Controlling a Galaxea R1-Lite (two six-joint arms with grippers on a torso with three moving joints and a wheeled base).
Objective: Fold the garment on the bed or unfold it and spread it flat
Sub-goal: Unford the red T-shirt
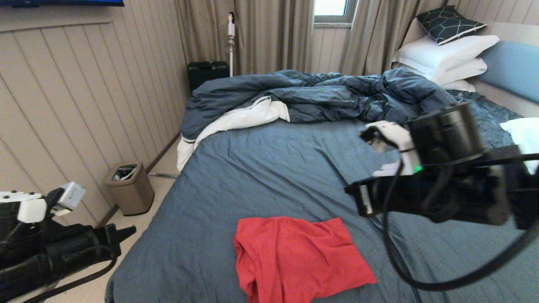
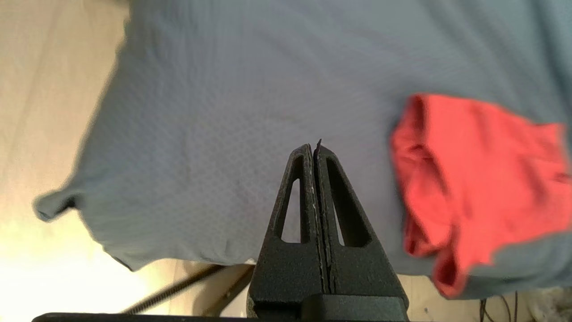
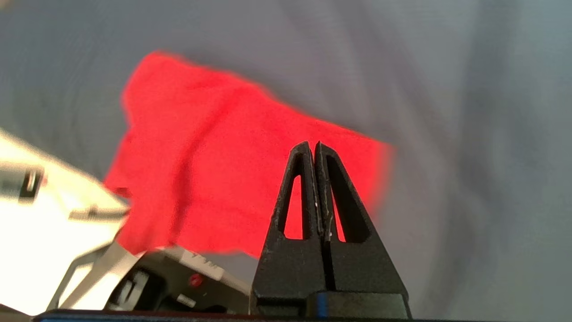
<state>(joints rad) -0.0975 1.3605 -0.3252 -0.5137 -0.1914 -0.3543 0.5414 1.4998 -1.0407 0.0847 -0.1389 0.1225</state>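
Left hand point(image 2: 315, 150): closed, holds nothing, above the bed's near left corner, beside the garment
Right hand point(image 3: 313, 147): closed, empty, raised over the garment
Garment point(image 1: 294, 256): red, folded and rumpled, lies on the bed point(image 1: 269, 168) near its front edge
Duvet point(image 1: 328, 94): rumpled, far end of bed

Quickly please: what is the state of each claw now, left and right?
Left claw: closed, holding nothing, above the bed sheet beside the red T-shirt.
Right claw: closed, holding nothing, above the red T-shirt.
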